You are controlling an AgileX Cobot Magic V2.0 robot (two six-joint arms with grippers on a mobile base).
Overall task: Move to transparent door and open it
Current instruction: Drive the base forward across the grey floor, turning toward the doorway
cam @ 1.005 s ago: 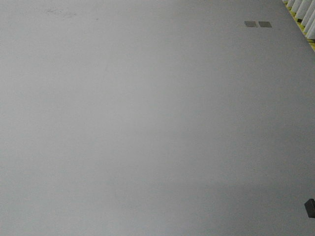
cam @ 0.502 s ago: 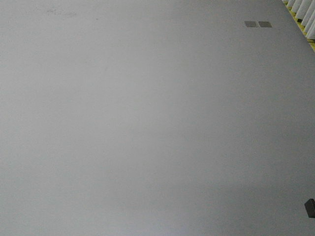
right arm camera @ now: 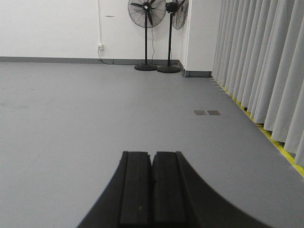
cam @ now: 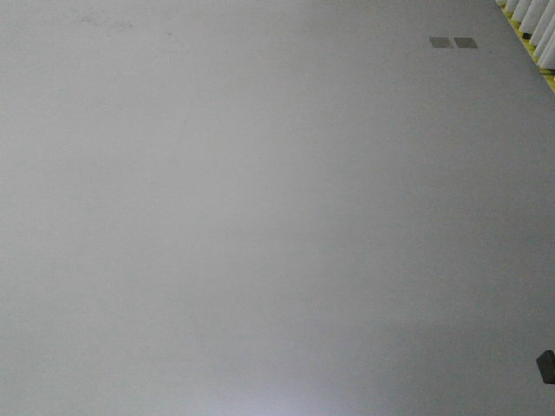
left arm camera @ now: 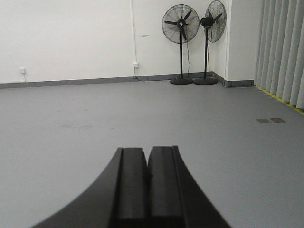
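Observation:
The transparent door is out of view in every frame. My left gripper [left arm camera: 146, 151] is shut and empty, its black fingers pressed together, pointing over bare grey floor. My right gripper [right arm camera: 152, 154] is also shut and empty, pointing the same way over the floor. In the front view only a dark corner of the robot [cam: 546, 366] shows at the lower right edge.
Grey floor [cam: 260, 217] fills the front view. Two floor plates [cam: 453, 42] lie far right, also in the left wrist view [left arm camera: 270, 120] and right wrist view [right arm camera: 207, 112]. Two pedestal fans [left arm camera: 181, 28] stand by the white back wall. Grey curtains [right arm camera: 266, 71] with a yellow floor line [right arm camera: 280, 149] run along the right.
The floor plates and faint floor marks have shifted very slightly in the front view. Both grippers stay shut.

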